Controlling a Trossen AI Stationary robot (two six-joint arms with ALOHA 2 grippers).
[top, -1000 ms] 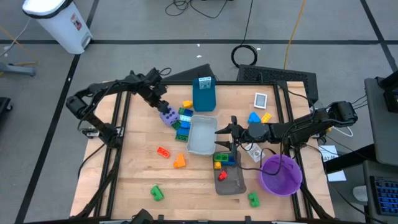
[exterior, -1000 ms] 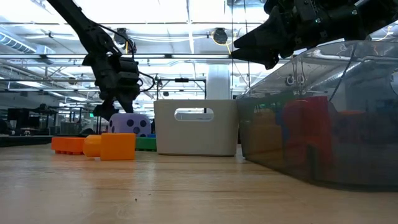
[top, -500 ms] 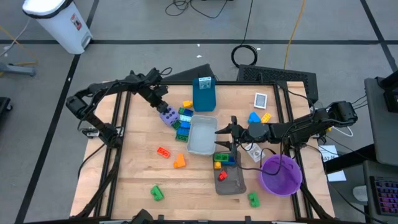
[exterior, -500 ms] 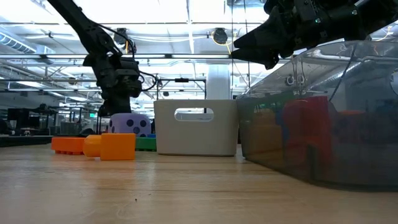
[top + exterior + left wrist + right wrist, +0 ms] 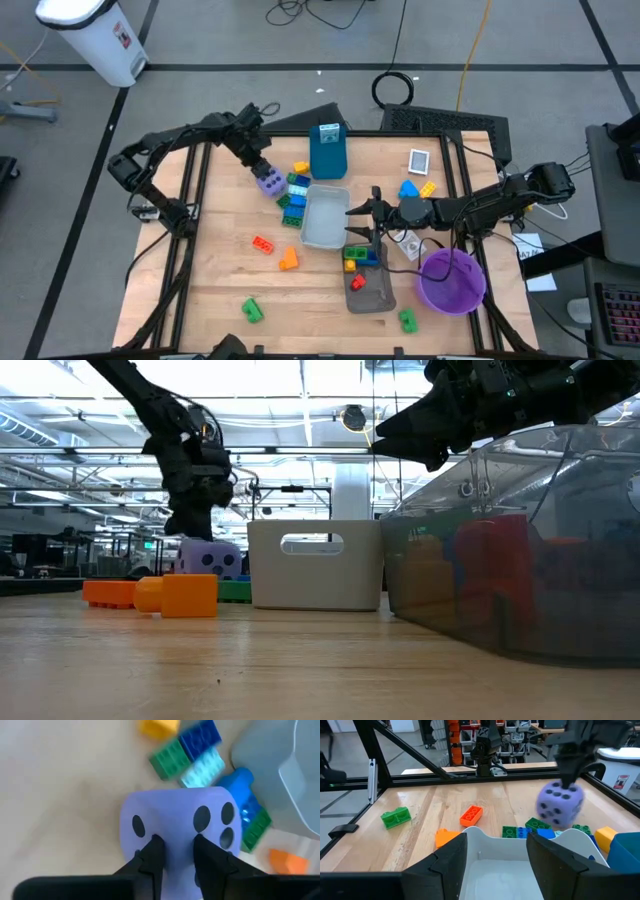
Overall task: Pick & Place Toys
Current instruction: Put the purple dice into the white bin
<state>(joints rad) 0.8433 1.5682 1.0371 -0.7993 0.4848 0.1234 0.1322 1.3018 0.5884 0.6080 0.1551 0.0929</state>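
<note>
Purple die [image 5: 268, 181] | pale lilac, dark dots; left claw [image 5: 262, 167] together above | right claw [image 5: 352, 222] apart

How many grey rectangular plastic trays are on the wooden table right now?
2. One light grey tray sits near the table's middle, beside the brick cluster. A darker grey tray lies toward the near edge, next to the purple round bowl, with bricks inside.
</note>
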